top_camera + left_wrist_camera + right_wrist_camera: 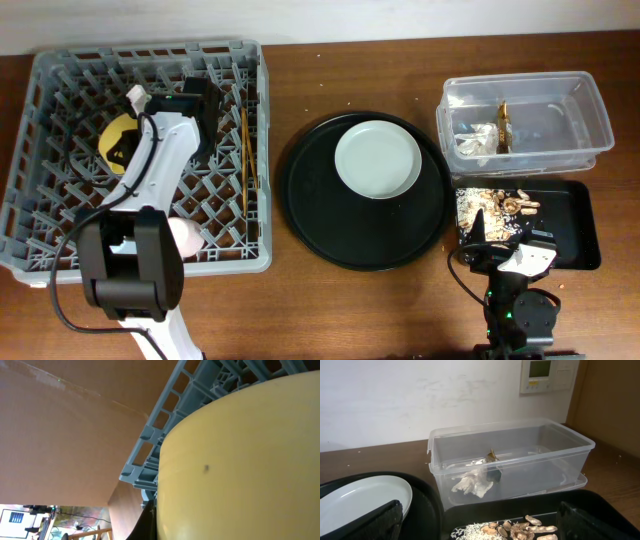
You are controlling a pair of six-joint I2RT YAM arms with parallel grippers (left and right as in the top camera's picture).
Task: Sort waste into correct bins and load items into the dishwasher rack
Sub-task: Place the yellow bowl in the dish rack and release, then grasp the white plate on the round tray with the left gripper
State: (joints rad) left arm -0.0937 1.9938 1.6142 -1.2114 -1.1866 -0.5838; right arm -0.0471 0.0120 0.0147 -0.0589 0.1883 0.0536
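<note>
The grey dishwasher rack [60, 215] stands at the left. My left gripper [127, 150] reaches into it and is shut on the yellow bowl [115, 132], which fills the left wrist view [240, 460], with one black finger [147, 527] against its wall. The pink cup [186, 236] and the chopsticks [245, 150] lie in the rack. The blue cup is hidden. The pale grey plate [378, 158] sits on the round black tray [320, 215]. My right gripper [490, 238] is open and empty over the shallow black tray [570, 225].
The clear tub [580, 105] at the back right holds the white tissue [472, 483] and the brown wrapper [505, 125]. Food scraps [530, 527] and rice lie in the shallow black tray's left part. The plate's rim shows in the right wrist view [360, 497].
</note>
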